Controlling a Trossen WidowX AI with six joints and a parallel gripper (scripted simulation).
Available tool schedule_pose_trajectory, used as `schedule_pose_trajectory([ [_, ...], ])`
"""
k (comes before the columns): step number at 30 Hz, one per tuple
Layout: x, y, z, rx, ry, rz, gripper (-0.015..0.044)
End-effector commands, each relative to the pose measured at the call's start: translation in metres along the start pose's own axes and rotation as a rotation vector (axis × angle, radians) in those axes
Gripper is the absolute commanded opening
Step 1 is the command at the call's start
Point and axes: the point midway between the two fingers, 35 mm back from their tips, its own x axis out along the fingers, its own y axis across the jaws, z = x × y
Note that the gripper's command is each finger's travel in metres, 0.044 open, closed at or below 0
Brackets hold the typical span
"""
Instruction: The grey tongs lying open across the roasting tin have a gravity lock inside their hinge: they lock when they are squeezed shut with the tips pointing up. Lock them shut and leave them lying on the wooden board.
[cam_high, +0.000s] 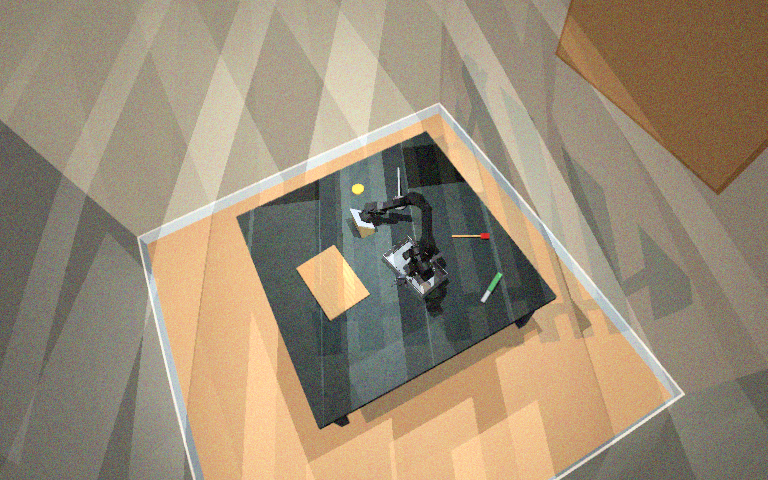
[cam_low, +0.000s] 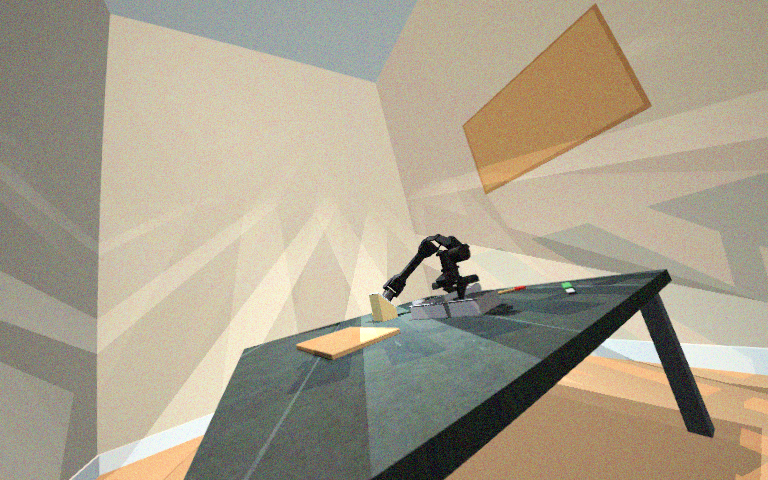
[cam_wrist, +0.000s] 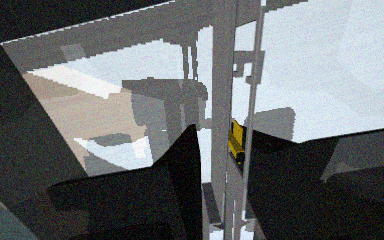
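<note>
Now the tool (cam_high: 417, 268) (cam_low: 460, 290) (cam_wrist: 207, 128), nearly closed, pinches the grey tongs (cam_wrist: 221, 90), walls of the roasting tin (cam_high: 394, 267) (cam_low: 430, 309) (cam_wrist: 145, 31) close by.

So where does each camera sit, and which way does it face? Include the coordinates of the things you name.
Top: overhead, facing down at the table (cam_high: 373, 362) (cam_low: 339, 407); whole arm (cam_high: 425, 220) (cam_low: 416, 268).
Exterior: beyond a table edge, facing across; whole arm.
Wrist: on the gripper, facing past its fingers (cam_low: 461, 289) into the tin (cam_wrist: 150, 25) (cam_low: 430, 310) (cam_high: 390, 263).
Top and exterior share the board (cam_high: 322, 283) (cam_low: 345, 341).
</note>
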Motion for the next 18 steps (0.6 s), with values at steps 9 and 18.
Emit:
schedule_pose_trajectory([
  [9,0.000,0.000,0.000,-0.001,0.000,0.000,-0.0104],
  [18,-0.104,0.002,0.003,0.080,-0.013,0.046,-0.0150],
])
